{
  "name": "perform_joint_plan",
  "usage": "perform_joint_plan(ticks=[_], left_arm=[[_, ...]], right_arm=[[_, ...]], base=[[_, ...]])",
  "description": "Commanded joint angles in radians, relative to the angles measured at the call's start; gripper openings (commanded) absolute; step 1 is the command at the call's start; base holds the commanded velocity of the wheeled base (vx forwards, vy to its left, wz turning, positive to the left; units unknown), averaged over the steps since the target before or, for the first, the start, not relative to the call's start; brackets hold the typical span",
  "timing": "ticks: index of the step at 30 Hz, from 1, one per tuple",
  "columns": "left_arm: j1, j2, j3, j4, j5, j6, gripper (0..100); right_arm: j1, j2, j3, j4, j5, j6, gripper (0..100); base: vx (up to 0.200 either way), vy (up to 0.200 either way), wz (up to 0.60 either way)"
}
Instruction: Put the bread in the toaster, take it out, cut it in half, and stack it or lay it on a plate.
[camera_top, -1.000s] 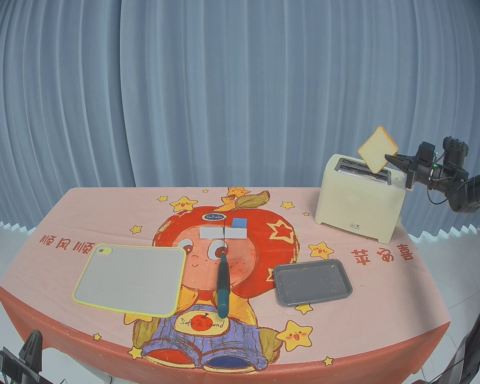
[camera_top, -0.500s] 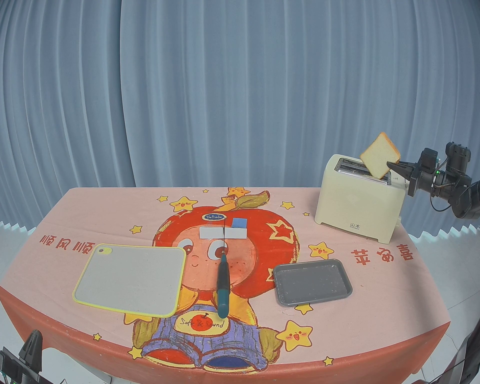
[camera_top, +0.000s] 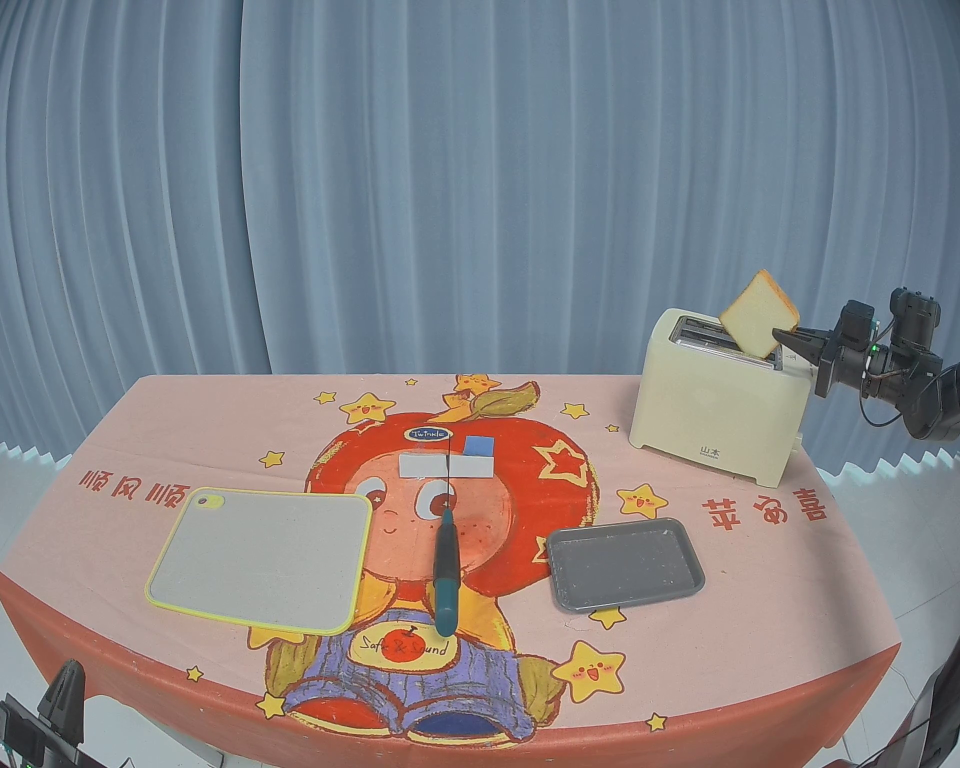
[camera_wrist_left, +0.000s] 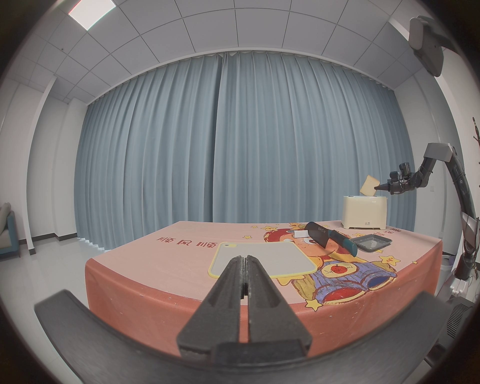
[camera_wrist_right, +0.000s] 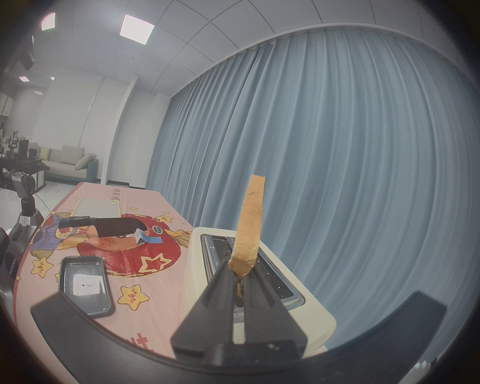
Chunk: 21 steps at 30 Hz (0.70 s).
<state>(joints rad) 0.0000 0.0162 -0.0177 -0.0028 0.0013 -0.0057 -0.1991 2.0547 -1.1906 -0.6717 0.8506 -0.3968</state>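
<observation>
A slice of bread (camera_top: 759, 314) hangs tilted just above the slots of the cream toaster (camera_top: 718, 396) at the table's far right. My right gripper (camera_top: 785, 338) is shut on the slice's lower corner. From the right wrist the bread (camera_wrist_right: 248, 227) stands edge-on over the toaster's slot (camera_wrist_right: 240, 265), pinched in the right gripper (camera_wrist_right: 240, 285). A knife (camera_top: 446, 556) with a teal handle lies at the table's middle. To its left lies a cutting board (camera_top: 262, 558), to its right a dark grey tray (camera_top: 624, 563). My left gripper (camera_wrist_left: 244, 280) is shut, low before the table's front left.
A blue curtain hangs close behind the table. A white and blue block (camera_top: 448, 462) sits under the knife's tip. The toaster stands near the table's far right edge.
The right gripper has carried the bread a little to the right and down, closer to the toaster's slots. The left arm has not moved.
</observation>
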Motion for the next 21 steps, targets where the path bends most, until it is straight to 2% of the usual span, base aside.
perform_joint_plan(ticks=[1, 21], left_arm=[[0.000, -0.015, 0.018, 0.000, 0.000, 0.000, 0], [0.000, -0.015, 0.018, 0.000, 0.000, 0.000, 0]], right_arm=[[-0.003, 0.005, -0.003, 0.000, -0.001, 0.001, 0], [0.004, 0.039, -0.023, 0.000, -0.004, 0.004, 0]], base=[[0.000, 0.000, 0.00], [0.000, 0.000, 0.00]])
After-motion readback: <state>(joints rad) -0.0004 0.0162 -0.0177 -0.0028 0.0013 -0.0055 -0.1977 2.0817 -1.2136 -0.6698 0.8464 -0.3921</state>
